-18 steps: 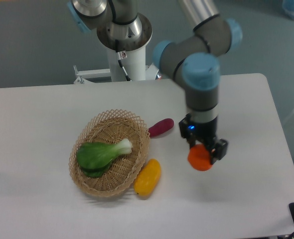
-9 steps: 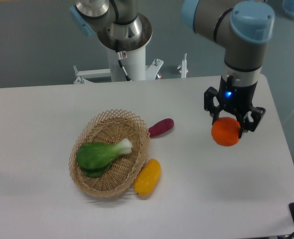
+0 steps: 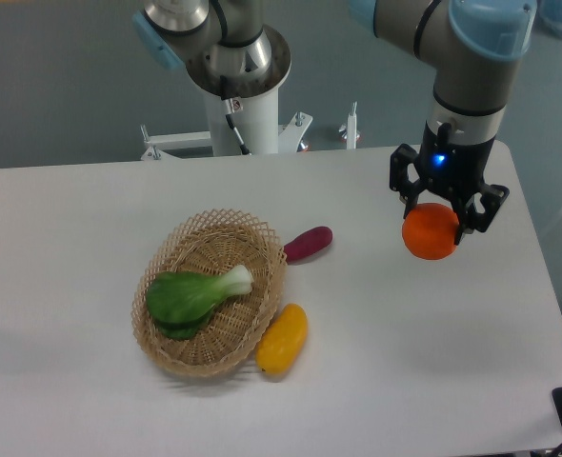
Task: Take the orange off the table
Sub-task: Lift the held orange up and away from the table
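The bright orange (image 3: 430,233) hangs in the air over the right part of the white table (image 3: 433,381), clear of the surface. My gripper (image 3: 437,211) points down and is shut on it, with a black finger on each side. The fruit's top shows between the fingers.
A wicker basket (image 3: 210,335) holding a green leafy vegetable (image 3: 190,295) stands left of centre. A yellow fruit (image 3: 283,338) lies against its right rim, and a purple vegetable (image 3: 308,243) lies just beyond. The arm's white base post (image 3: 243,105) rises behind the table.
The gripper has carried the orange up and to the right, from low near the yellow fruit to high over the table's right side. In the last half second it rose only slightly.
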`<state>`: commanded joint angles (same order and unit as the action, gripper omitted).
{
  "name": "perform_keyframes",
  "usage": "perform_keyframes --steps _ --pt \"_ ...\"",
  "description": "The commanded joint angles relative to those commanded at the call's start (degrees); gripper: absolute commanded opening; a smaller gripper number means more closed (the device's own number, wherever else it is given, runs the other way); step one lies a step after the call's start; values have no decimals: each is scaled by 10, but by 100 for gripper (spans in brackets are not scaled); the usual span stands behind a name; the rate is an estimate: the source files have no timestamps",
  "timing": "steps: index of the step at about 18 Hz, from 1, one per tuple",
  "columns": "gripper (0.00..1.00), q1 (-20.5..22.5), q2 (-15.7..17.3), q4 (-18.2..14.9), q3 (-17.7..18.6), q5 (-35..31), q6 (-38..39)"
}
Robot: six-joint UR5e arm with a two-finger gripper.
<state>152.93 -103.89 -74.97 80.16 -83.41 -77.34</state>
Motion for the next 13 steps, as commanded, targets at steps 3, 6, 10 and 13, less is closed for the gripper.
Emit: perform_keyframes --steps 3,6,10,13 --pt "66 -2 1 1 0 0 1" --pt "66 -2 3 1 1 0 1" --pt "66 -3 3 4 -1 -1 2" --pt "66 -3 3 4 -1 0 2"
